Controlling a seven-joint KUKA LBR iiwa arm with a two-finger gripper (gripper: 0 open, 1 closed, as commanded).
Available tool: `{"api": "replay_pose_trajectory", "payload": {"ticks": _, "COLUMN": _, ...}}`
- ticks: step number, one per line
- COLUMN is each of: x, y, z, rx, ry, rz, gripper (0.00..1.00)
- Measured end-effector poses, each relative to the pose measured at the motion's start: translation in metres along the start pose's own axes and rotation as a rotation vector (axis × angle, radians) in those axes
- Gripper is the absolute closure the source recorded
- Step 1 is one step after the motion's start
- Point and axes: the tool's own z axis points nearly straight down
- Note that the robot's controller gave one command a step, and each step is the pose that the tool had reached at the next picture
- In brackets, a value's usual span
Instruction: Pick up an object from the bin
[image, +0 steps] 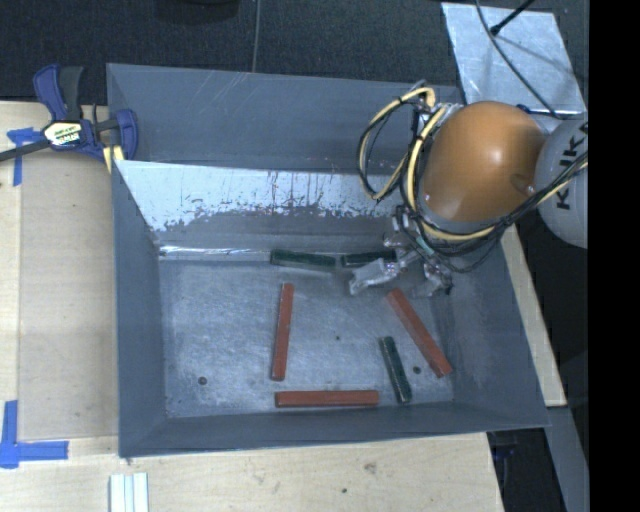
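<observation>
My gripper hangs low over the bin's right half, under the orange dome on the wrist. Its fingers stand open, one to the left and one to the right. Between and just below them lies the upper end of a red-brown stick, which runs diagonally down toward the bin's right front. I cannot tell whether the fingers touch it. A short dark green stick lies just behind the left finger, by the back wall. Another dark green stick lies in front, beside the red-brown one.
A longer dark green stick lies along the back wall. One red-brown stick lies nearly upright in the view at the middle of the floor, and another lies along the front wall. The bin's right wall is close to the gripper.
</observation>
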Motion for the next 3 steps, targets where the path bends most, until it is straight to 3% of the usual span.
{"api": "replay_pose_trajectory", "payload": {"ticks": 1, "x": 0.003, "y": -0.001, "z": 0.037, "rx": -0.010, "ry": 0.000, "rz": -0.224, "gripper": 0.00}}
{"api": "replay_pose_trajectory", "payload": {"ticks": 2, "x": 0.004, "y": -0.002, "z": 0.035, "rx": -0.010, "ry": 0.000, "rz": -0.221, "gripper": 1.00}}
{"api": "replay_pose_trajectory", "payload": {"ticks": 3, "x": 0.012, "y": -0.005, "z": -0.103, "rx": 0.001, "ry": 0.002, "rz": -0.181, "gripper": 1.00}}
